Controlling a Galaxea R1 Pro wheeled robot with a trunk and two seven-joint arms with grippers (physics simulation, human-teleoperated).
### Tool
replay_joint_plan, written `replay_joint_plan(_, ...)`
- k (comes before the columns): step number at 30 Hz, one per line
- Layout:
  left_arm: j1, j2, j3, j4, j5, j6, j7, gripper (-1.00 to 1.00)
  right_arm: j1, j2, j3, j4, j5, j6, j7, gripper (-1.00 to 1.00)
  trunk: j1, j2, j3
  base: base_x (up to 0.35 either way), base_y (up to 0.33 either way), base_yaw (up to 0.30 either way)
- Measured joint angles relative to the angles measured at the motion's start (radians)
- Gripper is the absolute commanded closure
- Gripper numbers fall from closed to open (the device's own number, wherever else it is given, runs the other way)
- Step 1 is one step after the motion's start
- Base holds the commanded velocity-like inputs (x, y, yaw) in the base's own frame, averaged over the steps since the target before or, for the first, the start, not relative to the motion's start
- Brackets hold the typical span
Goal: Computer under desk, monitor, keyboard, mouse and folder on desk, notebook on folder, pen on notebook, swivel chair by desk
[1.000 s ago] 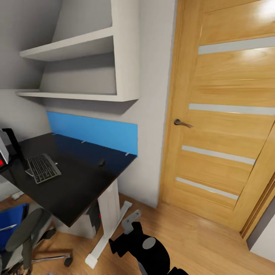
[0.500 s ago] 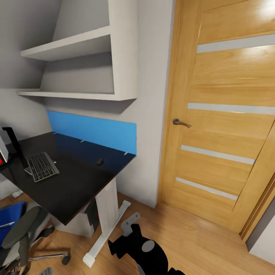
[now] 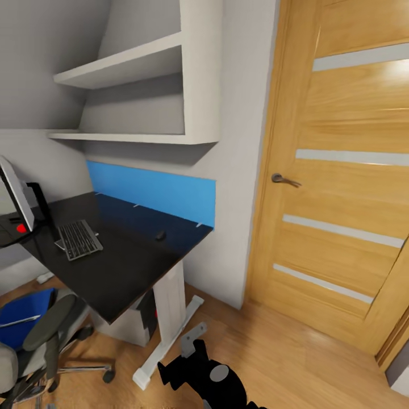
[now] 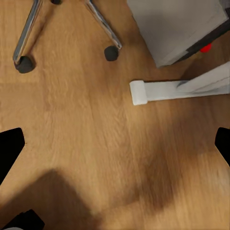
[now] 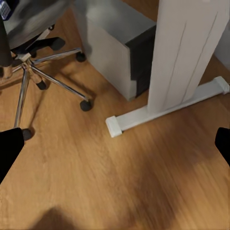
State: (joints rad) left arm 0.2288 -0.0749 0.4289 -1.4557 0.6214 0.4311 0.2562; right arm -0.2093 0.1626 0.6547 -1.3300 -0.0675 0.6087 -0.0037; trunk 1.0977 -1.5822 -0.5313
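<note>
While both grippers are hanging with fingers spread over bare floor, we are seeing the desk (image 3: pixel 122 267) at nine o'clock. Keyboard (image 3: pixel 79 240), mouse (image 3: pixel 161 234) and monitor (image 3: pixel 17 196) are sitting on it; the folder (image 3: pixel 23 309) is lying on the swivel chair (image 3: pixel 40 341).

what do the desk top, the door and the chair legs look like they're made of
Desk top: probably glossy black laminate or glass, since it mirrors the blue wall panel. Door: looks like varnished wood, with visible grain, pale inset strips and a metal-looking handle. Chair legs: likely polished chrome, bright and reflective, with black casters.
</note>
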Motion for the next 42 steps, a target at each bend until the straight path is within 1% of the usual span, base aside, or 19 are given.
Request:
replay_joint_plan(13,0.0,-0.002,0.003,0.0,0.0,-0.001,0.0,-1.0,-0.002,0.012,-0.002,0.031,-0.002,-0.019,-0.002,-1.0,0.05,-0.091,-0.041,0.0,0.0,0.253)
replay_joint_plan(16,0.0,-0.003,0.003,0.001,0.0,-0.001,0.0,-1.0,-0.005,0.012,-0.003,0.043,-0.015,-0.037,-0.001,-1.0,0.061,-0.112,-0.05,0.0,0.0,0.26)
replay_joint_plan(18,0.0,-0.002,0.003,0.003,0.0,-0.001,0.0,-1.0,-0.008,0.012,-0.004,0.067,-0.033,-0.068,-0.001,-1.0,0.069,-0.126,-0.056,0.0,0.0,0.261)
replay_joint_plan(19,0.0,-0.002,0.004,0.006,0.0,-0.001,0.001,-1.0,-0.016,0.012,-0.005,0.108,-0.064,-0.115,-0.003,-1.0,0.073,-0.133,-0.06,0.0,0.0,0.261)
replay_joint_plan(20,0.0,-0.002,0.004,0.007,0.0,-0.001,0.001,-1.0,-0.024,0.012,-0.005,0.129,-0.08,-0.138,-0.005,-1.0,0.077,-0.14,-0.063,0.0,0.0,0.261)
replay_joint_plan(23,0.0,-0.002,0.004,0.009,0.001,-0.001,0.001,-1.0,-0.053,0.012,-0.006,0.188,-0.13,-0.191,-0.025,-1.0,0.088,-0.161,-0.072,0.0,0.0,0.262)
replay_joint_plan(25,-0.001,-0.002,0.004,0.01,0.001,-0.001,0.001,-1.0,-0.076,0.012,-0.007,0.227,-0.169,-0.213,-0.052,-1.0,0.096,-0.175,-0.078,0.0,0.0,0.262)
replay_joint_plan(26,-0.001,-0.002,0.004,0.01,0.001,0.0,0.002,-1.0,-0.106,0.012,-0.008,0.274,-0.259,-0.243,-0.091,-1.0,0.1,-0.182,-0.081,0.0,0.0,0.262)
replay_joint_plan(28,-0.002,-0.002,0.003,0.011,0.001,0.001,0.002,-1.0,-0.133,0.012,-0.008,0.321,-0.365,-0.282,-0.13,-1.0,0.107,-0.196,-0.088,0.0,0.0,0.261)
replay_joint_plan(30,-0.003,-0.002,0.004,0.011,0.001,0.001,0.002,-1.0,-0.151,0.012,-0.008,0.361,-0.448,-0.328,-0.156,-1.0,0.115,-0.21,-0.094,0.0,0.0,0.231)
replay_joint_plan(31,-0.003,-0.002,0.004,0.011,0.001,0.002,0.002,-1.0,-0.163,0.012,-0.007,0.394,-0.504,-0.376,-0.172,-1.0,0.119,-0.217,-0.097,0.0,0.0,0.205)
replay_joint_plan(32,-0.003,-0.002,0.004,0.011,0.001,0.002,0.002,-1.0,-0.164,0.012,-0.007,0.395,-0.506,-0.378,-0.173,-1.0,0.123,-0.224,-0.1,0.0,0.0,0.131)
replay_joint_plan(33,-0.003,-0.002,0.004,0.011,0.001,0.002,0.003,-1.0,-0.171,0.012,-0.007,0.42,-0.541,-0.418,-0.183,-1.0,0.127,-0.231,-0.103,0.0,0.0,0.105)
replay_joint_plan(35,-0.003,-0.002,0.003,0.011,0.001,0.002,0.003,-1.0,-0.176,0.012,-0.007,0.438,-0.567,-0.453,-0.19,-1.0,0.134,-0.245,-0.11,0.0,0.0,0.075)
replay_joint_plan(40,-0.003,-0.003,0.003,0.013,0.001,0.002,0.003,-1.0,-0.183,0.012,-0.007,0.467,-0.603,-0.535,-0.199,-1.0,0.153,-0.28,-0.125,0.0,0.0,0.034)
replay_joint_plan(42,-0.004,-0.003,0.003,0.013,0.0,0.002,0.003,-1.0,-0.184,0.012,-0.007,0.471,-0.609,-0.551,-0.201,-1.0,0.161,-0.294,-0.132,0.0,0.0,0.013)
